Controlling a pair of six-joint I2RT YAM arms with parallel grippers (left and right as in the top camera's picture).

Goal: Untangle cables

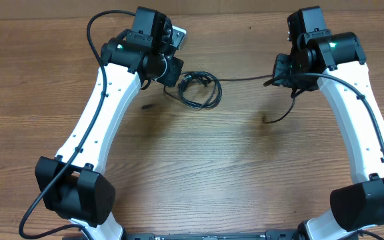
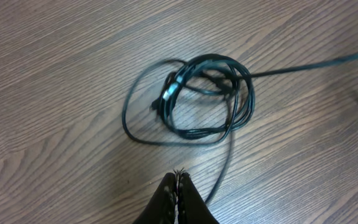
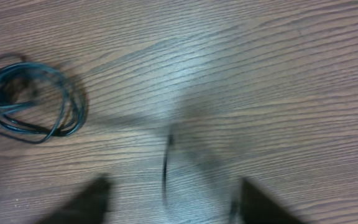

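Note:
A bundle of thin black cables (image 1: 200, 90) lies coiled on the wooden table between the arms. It also shows in the left wrist view (image 2: 201, 93) and at the far left of the right wrist view (image 3: 33, 102). One strand (image 1: 245, 78) runs right from the coil to my right gripper (image 1: 282, 73). A loose end (image 1: 280, 115) curls below that gripper. My left gripper (image 2: 179, 177) is shut just short of the coil, and a strand (image 2: 224, 171) passes beside its fingers. My right gripper (image 3: 176, 199) is open, with a blurred strand (image 3: 166, 163) between its fingers.
The wooden table (image 1: 199, 167) carries only the cables. The white arms (image 1: 105, 113) reach in from both front corners, each with a thicker black wire of its own along it. The table's back edge (image 1: 45, 10) is at the top.

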